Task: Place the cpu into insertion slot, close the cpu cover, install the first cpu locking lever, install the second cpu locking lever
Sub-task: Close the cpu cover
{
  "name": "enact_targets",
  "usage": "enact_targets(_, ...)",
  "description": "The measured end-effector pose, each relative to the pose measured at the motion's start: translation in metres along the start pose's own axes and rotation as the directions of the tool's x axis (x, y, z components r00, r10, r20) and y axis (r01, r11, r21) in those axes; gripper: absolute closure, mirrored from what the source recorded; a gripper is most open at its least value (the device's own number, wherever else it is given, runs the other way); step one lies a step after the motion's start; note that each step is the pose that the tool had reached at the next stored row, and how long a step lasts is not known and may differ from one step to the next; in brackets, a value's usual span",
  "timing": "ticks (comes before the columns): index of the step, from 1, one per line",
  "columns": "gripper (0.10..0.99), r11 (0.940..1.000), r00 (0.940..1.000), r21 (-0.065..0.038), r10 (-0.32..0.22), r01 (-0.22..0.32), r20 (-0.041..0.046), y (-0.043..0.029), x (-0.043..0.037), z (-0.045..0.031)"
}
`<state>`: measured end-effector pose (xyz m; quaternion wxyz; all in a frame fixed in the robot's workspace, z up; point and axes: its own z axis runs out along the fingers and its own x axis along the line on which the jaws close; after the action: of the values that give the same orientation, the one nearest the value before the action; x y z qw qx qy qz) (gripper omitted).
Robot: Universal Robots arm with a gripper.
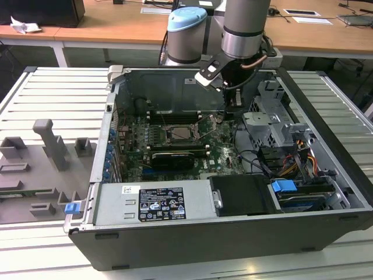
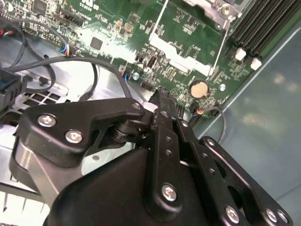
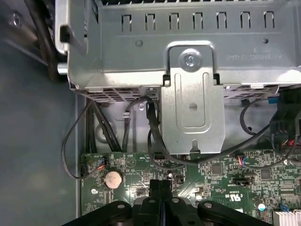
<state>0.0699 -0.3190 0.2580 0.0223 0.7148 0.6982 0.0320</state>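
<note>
In the exterior view the insertion slot (image 1: 178, 133) is a dark square with a silvery rim amid the green motherboard (image 1: 221, 153). Whether the cpu lies in it I cannot tell. Thin silver lever rods (image 2: 218, 44) stand out over the board beside the socket's metal corner (image 2: 214, 8). My gripper (image 1: 233, 107) hangs over the board's back corner, to the exterior view's right of the slot. Both wrist views show its black fingers (image 3: 155, 189) pressed together, and nothing shows between the fingertips (image 2: 161, 100). A coin battery (image 2: 200, 88) lies just past the tips.
A metal drive cage (image 3: 188, 70) with black cables (image 3: 155, 136) stands close beside the gripper. Memory slots (image 2: 263, 28) run near the socket. A long black expansion card (image 1: 172, 158) lies in front of the slot. The case walls (image 1: 175, 87) enclose the board.
</note>
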Motion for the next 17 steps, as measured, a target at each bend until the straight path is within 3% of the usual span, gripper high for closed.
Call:
enact_targets(5, 0.98, 0.9999, 0.9999, 0.001, -0.016, 0.016, -0.0012, -0.0018, -0.0001, 0.0099)
enact_targets(13, 0.98, 0.9998, 0.9998, 0.001, -0.017, 0.017, -0.0015, -0.0033, -0.0003, 0.0163)
enact_targets(17, 0.98, 0.9998, 0.9998, 0.001, -0.018, 0.018, -0.0016, -0.0088, -0.0004, 0.0165)
